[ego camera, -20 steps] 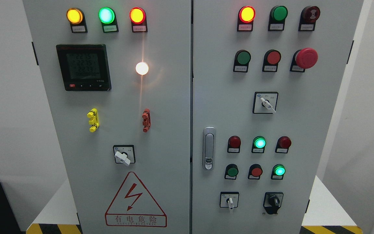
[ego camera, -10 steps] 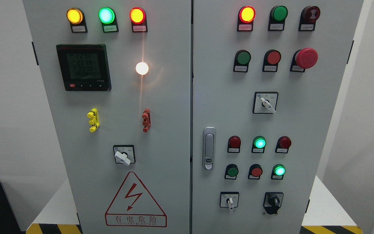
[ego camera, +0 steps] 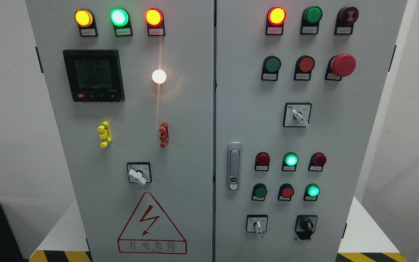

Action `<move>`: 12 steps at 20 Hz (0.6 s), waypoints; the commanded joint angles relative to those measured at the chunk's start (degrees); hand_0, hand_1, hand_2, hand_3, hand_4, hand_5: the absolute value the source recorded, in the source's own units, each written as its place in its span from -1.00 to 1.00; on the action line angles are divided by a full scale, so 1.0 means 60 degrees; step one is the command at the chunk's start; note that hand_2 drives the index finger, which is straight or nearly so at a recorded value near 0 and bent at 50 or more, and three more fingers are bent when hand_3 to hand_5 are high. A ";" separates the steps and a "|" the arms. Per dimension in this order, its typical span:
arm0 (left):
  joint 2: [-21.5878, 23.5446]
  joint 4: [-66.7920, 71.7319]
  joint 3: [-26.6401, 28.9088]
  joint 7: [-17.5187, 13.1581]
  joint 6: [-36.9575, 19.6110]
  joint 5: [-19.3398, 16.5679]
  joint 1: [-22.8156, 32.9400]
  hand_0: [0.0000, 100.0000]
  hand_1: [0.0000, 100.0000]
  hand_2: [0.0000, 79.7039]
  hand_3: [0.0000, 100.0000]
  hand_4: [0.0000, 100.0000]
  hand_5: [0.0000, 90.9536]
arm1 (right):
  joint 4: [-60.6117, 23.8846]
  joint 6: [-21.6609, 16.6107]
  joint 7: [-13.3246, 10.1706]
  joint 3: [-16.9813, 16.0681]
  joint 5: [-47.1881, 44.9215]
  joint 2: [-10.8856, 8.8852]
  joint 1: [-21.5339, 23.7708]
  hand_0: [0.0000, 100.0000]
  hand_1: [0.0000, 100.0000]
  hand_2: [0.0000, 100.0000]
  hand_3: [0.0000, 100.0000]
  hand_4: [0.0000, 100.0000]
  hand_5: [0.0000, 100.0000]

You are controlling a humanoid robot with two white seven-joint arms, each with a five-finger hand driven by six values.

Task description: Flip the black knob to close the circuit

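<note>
The black knob (ego camera: 307, 225) sits at the lower right of the grey cabinet's right door (ego camera: 253, 120), in a black housing. Its pointer leans slightly left of upright. A white-handled selector switch (ego camera: 257, 226) is to its left. Neither of my hands shows in the head view.
The right door also carries a red mushroom stop button (ego camera: 343, 64), a door latch (ego camera: 234, 166), a white selector (ego camera: 298, 115) and lit green lamps (ego camera: 291, 159). The left door has a meter (ego camera: 94, 75), a white selector (ego camera: 138, 174) and a hazard triangle (ego camera: 151, 225). A white base (ego camera: 362, 225) juts out at right.
Only the digits on the meter have changed. Nothing else has moved.
</note>
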 commanded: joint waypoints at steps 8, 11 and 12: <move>0.0000 0.0010 0.0003 0.0001 -0.0007 0.0000 0.0000 -0.76 0.11 -1.00 -1.00 -1.00 -1.00 | -0.2951 0.0087 -0.0500 0.0128 0.3648 -0.0111 0.0348 -1.00 -0.92 -0.55 -0.37 -0.44 -0.69; 0.0000 -0.0004 0.0003 0.0001 -0.0007 0.0000 0.0000 -0.76 0.11 -1.00 -1.00 -1.00 -1.00 | -0.3874 0.0291 -0.0515 0.0084 0.4337 -0.0097 0.0467 -1.00 -0.92 -0.49 -0.25 -0.32 -0.53; 0.0000 0.0010 0.0003 0.0001 -0.0007 0.0000 0.0000 -0.76 0.11 -1.00 -1.00 -1.00 -1.00 | -0.4167 0.0350 -0.0515 0.0069 0.4455 -0.0097 0.0467 -1.00 -0.91 -0.47 -0.21 -0.29 -0.50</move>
